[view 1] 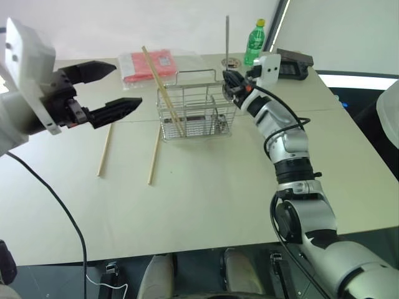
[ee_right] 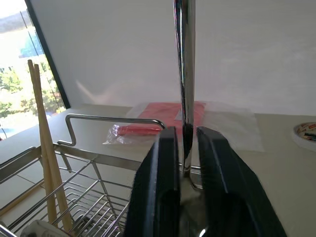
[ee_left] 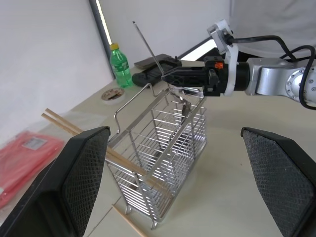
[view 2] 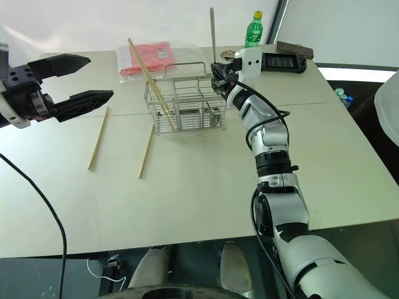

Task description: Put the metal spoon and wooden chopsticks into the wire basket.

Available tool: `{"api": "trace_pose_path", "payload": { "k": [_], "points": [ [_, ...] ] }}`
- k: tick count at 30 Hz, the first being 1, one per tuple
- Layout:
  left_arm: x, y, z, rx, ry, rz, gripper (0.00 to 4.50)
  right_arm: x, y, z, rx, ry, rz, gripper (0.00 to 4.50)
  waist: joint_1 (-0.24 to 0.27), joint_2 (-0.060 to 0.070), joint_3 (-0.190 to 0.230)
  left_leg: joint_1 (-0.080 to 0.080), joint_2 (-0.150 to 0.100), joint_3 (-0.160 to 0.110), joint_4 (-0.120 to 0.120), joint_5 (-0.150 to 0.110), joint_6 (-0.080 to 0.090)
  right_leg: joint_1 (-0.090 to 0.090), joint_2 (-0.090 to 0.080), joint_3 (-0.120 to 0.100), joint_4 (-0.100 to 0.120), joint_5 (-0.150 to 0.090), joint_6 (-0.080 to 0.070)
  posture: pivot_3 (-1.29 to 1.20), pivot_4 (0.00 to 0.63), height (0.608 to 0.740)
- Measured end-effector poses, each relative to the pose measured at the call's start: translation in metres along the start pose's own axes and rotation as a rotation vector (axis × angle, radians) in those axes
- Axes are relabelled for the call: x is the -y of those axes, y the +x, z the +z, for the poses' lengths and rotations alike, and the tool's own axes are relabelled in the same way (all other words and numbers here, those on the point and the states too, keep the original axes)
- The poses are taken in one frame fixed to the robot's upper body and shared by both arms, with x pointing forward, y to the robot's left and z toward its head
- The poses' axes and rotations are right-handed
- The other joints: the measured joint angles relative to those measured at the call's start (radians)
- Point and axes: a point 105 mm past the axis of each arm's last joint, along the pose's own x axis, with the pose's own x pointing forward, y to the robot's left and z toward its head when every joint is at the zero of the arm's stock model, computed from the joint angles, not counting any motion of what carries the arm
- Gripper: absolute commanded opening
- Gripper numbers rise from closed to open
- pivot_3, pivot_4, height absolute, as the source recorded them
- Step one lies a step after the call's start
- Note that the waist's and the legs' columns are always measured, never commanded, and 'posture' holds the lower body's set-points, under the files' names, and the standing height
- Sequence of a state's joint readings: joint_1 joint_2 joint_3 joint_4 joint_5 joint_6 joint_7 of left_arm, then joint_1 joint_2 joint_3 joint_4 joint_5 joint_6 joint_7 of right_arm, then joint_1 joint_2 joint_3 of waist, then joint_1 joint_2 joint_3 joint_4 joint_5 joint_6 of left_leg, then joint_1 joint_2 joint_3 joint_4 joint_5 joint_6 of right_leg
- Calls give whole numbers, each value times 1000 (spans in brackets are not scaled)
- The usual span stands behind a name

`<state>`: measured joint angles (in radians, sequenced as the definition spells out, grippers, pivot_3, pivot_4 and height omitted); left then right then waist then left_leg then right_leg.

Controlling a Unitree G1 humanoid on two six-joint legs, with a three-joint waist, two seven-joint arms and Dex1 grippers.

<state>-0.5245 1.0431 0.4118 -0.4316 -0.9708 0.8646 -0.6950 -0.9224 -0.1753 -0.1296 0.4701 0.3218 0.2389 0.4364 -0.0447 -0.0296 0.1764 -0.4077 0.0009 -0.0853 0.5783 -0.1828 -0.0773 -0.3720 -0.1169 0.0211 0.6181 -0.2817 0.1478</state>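
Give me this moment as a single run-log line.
right gripper: around metal spoon handle, spoon upright over wire basket | left gripper: open, empty | chopsticks: pair in basket, two on table

spoon (view 1: pixel 227 38): upright, bowl in basket (view 1: pixel 196 112) | chopsticks: two leaning inside (view 1: pixel 161 87), two flat on table (view 1: pixel 105 149)

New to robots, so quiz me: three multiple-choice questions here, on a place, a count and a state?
1. The metal spoon is: A flat on the table; B upright in the wire basket; C on the floor.
2. Chopsticks lying on the table: A none; B two; C five.
3. The left gripper is: A open, empty; B shut on a chopstick; C shut on the spoon.
B, its handle rises from the basket; B, two lie beside the basket; A, fingers apart, nothing between.
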Motion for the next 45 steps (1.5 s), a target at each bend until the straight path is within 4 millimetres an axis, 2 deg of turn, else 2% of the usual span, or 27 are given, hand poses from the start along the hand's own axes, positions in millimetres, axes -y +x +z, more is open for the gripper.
{"api": "trace_pose_path", "payload": {
  "k": [4, 5, 14, 16, 18, 21, 24, 28, 33, 36, 41, 45],
  "points": [
    [0, 1, -1, -2, -1, -2, 4500, 1, -2, -3, -12, 10, -4, 4070, 0, 0, 0, 0, 0, 0, 0, 0, 0, 0, 0, 0, 0, 0, 0, 0, 150, 721],
    [0, 1, 0, -2, -2, -1, 4500, 2, -3, -3, -14, 10, -6, 4445, 0, 0, 0, 0, 0, 0, 0, 0, 0, 0, 0, 0, 0, 0, 0, 0, 150, 721],
    [-4, 0, 2, 8, -2, 7, 4500, 12, -8, 2, -33, -6, -27, 4445, 1, 0, 0, 0, 0, 0, 0, 0, 0, 0, 0, 0, 0, 0, 0, 0, 150, 721],
    [-5, -1, -1, -1, -4, 16, 4500, 9, -15, 15, -30, -40, 26, 4445, 3, 1, 0, 0, 0, 0, 0, 0, 0, 0, 0, 0, 0, 0, 0, 0, 150, 721],
    [-10, -4, -14, -37, -31, 38, 4500, 2, -28, 34, -27, -92, 117, 4445, 4, 1, 1, 0, 0, 0, -1, 0, 0, 0, 0, 0, -1, 0, 0, 0, 150, 721],
    [-24, -12, -38, -101, -94, 106, 4500, -15, -59, 68, -50, -193, 310, 4445, 5, 1, 1, -1, 0, 0, -1, 0, 0, 0, 0, 0, -1, 0, 0, 0, 150, 721],
    [-37, -18, -45, -119, -105, 171, 4500, -30, -84, 87, -94, -254, 455, 4445, 5, 0, 0, 0, 0, 0, -1, 0, 0, 1, 0, 0, -2, -1, 0, 0, 150, 721],
    [-63, -20, -65, -176, -129, 307, 4500, -32, -122, 82, -234, -255, 574, 4445, 12, 0, 0, 0, 0, 0, 1, 0, 0, 2, 0, 0, -3, -2, -3, 0, 150, 721],
    [-96, -9, -110, -298, -238, 475, 4500, -41, -152, 70, -342, -230, 657, 4445, 30, -2, -1, -1, 0, 1, 2, 0, 0, 2, 0, 0, -4, -1, 0, 0, 150, 721],
    [-111, 2, -144, -404, -312, 539, 4500, -47, -160, 65, -352, -216, 664, 4445, 35, -2, -1, -1, 0, 1, 2, 0, 1, 1, 0, 0, -4, 0, 0, 0, 150, 721],
    [-125, 24, -185, -530, -425, 607, 4500, -55, -166, 63, -339, -203, 636, 4445, 36, -4, -1, -2, 0, 1, 2, 0, 1, 1, 0, -1, -4, 0, 1, 0, 150, 721],
    [-130, 38, -203, -583, -488, 647, 4500, -58, -172, 63, -333, -183, 614, 4445, 34, -6, -1, -2, 0, 1, 2, 0, 1, 1, 0, -1, -4, 1, 2, 0, 150, 721]
  ]
}}
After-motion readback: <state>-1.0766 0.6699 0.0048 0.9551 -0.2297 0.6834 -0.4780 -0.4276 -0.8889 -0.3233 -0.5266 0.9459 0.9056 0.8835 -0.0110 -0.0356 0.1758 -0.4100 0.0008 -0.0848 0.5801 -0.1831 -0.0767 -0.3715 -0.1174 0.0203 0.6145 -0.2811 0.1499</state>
